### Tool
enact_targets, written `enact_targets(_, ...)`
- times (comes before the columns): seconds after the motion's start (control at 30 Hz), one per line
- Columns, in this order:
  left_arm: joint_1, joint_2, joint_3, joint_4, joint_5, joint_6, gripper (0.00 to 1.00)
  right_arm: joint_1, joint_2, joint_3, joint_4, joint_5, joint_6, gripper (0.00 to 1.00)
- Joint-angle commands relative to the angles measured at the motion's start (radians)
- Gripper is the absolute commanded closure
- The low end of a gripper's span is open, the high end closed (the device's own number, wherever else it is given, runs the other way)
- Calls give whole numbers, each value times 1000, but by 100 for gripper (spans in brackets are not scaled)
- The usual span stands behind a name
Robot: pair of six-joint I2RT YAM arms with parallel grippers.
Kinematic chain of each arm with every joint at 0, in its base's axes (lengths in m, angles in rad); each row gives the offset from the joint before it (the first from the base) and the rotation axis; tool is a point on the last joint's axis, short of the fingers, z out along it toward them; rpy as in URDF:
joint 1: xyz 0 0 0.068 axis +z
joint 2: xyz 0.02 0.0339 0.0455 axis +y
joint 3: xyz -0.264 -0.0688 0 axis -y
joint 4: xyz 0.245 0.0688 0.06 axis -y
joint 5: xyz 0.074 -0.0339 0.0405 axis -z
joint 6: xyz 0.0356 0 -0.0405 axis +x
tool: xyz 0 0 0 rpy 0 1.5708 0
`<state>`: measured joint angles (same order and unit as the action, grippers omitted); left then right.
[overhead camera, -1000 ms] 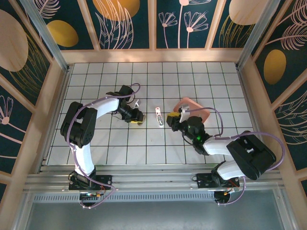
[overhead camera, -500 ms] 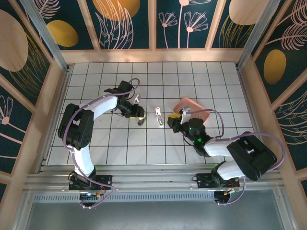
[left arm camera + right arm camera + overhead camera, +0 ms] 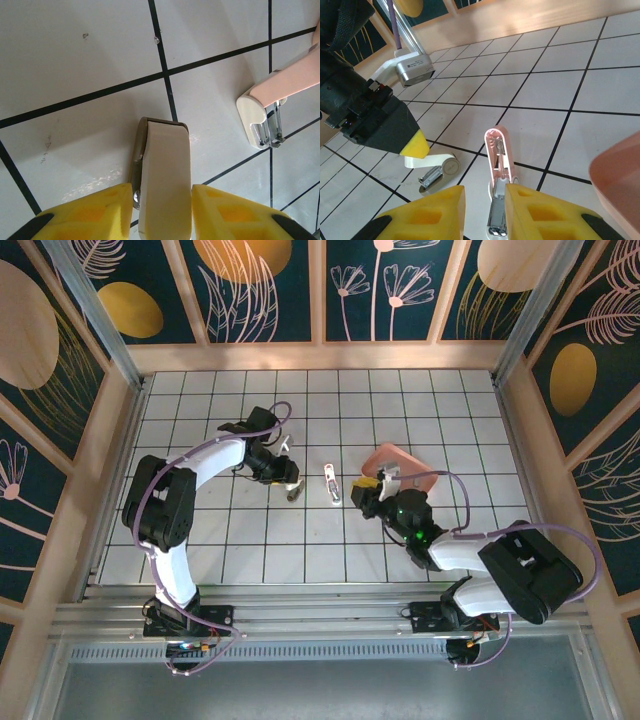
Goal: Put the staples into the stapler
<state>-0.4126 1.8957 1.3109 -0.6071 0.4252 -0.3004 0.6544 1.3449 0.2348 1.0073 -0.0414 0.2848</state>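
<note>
Stapler (image 3: 331,483) lies open on the floor (image 3: 300,540), not filled yet, I think. Left gripper (image 3: 162,195) sits around a small white piece (image 3: 165,160); I can't tell if it squeezes. Right gripper (image 3: 485,192) is a bit open and empty.

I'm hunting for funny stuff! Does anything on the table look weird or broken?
The stapler lies wide open, pink lid raised, metal rail bare. A small white-and-metal piece lies apart from it, between the left fingers. Nothing looks spilled.
</note>
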Motion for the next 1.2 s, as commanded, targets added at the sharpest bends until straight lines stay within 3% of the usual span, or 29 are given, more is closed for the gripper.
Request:
enact_targets(0.0, -2, 21, -9, -24, 0, 5, 65, -2, -23, -20, 46, 32, -28, 73)
enact_targets(0.37, -30, 18, -52, 15, 35, 0, 76, -5, -35, -35, 53, 37, -30, 73)
enact_targets(0.77, -62, 26, -115, 31, -25, 13, 80, -8, -53, -52, 53, 48, -30, 73)
enact_targets(1.17, -71, 29, -162, -18, -196, 35, 80, -11, -75, -70, 48, 52, -36, 73)
